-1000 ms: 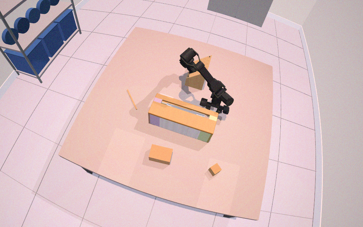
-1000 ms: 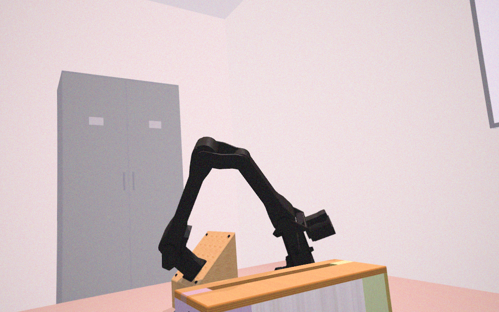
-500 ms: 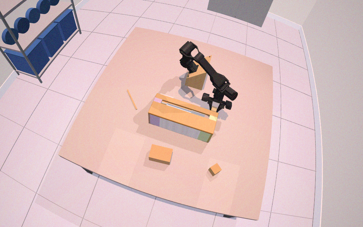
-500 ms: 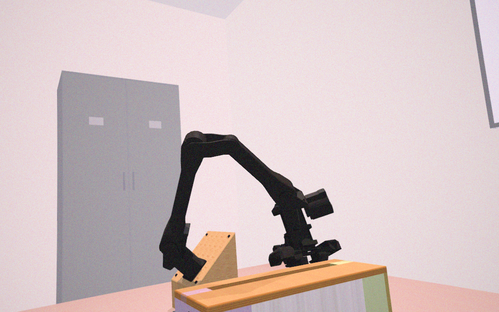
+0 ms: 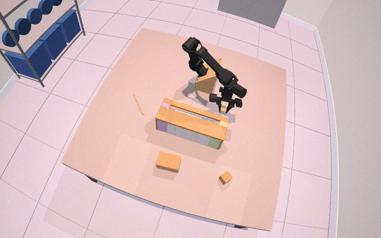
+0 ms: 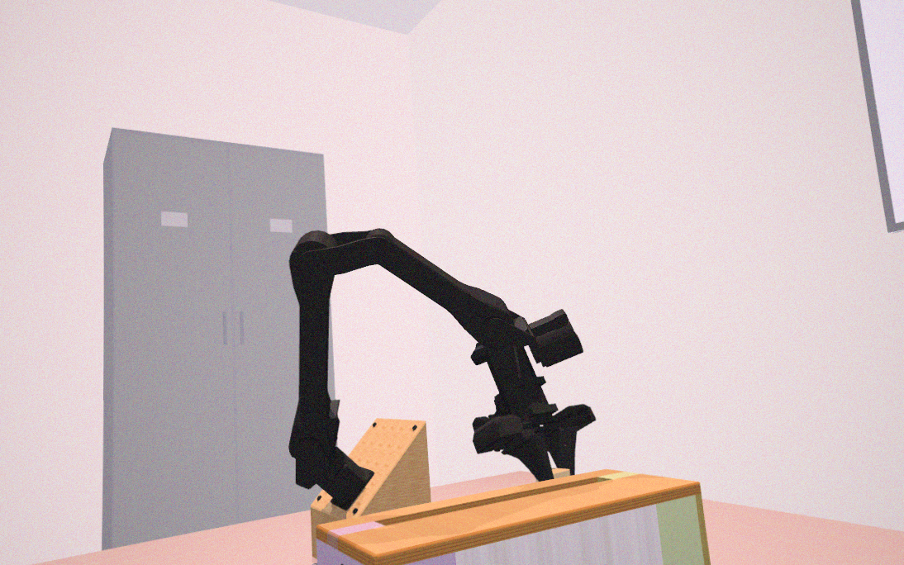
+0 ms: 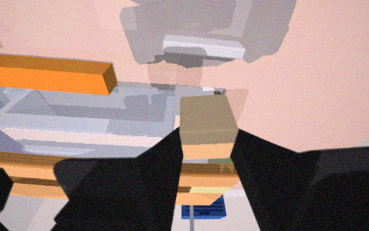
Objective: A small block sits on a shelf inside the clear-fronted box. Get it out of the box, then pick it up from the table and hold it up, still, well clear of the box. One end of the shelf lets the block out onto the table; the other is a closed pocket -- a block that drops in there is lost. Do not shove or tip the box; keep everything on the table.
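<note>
My gripper [image 5: 223, 112] [image 6: 560, 475] [image 7: 204, 130] is shut on the small tan block [image 5: 223, 109] [image 6: 562, 472] [image 7: 206, 118], which sits between the fingertips. The block is off the table, behind the yellow-marked end of the box [image 5: 190, 118] [image 6: 540, 505] [image 7: 30, 171]. In the exterior view it shows just over the top's rear edge, close to the box. The box stands upright, with a long slot in its wooden top, a pink patch at one end and a yellow patch at the other.
A low white bar [image 7: 203, 46] lies on the table behind the box. A thin stick [image 5: 138, 104] lies left of the box. A larger orange block [image 5: 168, 160] and a small orange cube [image 5: 225, 176] lie in front. The wooden arm base [image 5: 205, 85] [image 6: 399, 463] stands behind.
</note>
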You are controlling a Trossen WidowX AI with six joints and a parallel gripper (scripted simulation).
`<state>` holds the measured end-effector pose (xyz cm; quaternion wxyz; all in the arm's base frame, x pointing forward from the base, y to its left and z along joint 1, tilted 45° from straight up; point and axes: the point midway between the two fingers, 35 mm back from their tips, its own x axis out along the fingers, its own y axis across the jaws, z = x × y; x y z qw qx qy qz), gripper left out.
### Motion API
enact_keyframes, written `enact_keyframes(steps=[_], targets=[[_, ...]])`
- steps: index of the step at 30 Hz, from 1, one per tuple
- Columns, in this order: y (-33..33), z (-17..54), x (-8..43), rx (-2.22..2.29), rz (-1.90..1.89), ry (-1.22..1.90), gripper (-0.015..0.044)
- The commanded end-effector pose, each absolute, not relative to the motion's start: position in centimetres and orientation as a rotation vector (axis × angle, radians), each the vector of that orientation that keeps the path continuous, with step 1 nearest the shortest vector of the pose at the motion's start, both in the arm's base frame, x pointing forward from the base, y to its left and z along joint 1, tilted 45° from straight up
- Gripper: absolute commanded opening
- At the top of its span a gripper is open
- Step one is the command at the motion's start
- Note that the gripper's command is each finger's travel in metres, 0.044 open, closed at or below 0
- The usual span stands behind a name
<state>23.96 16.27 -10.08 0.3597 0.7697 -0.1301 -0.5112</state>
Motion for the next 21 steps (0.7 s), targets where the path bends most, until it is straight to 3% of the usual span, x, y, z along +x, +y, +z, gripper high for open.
enact_keyframes(steps=[1, 21], targets=[[16.8, -8.6, 23.6, 1.952, -1.325, -0.256, 0.0], [17.4, -2.3, 21.5, 1.781, -1.3, 0.1, 0.0]])
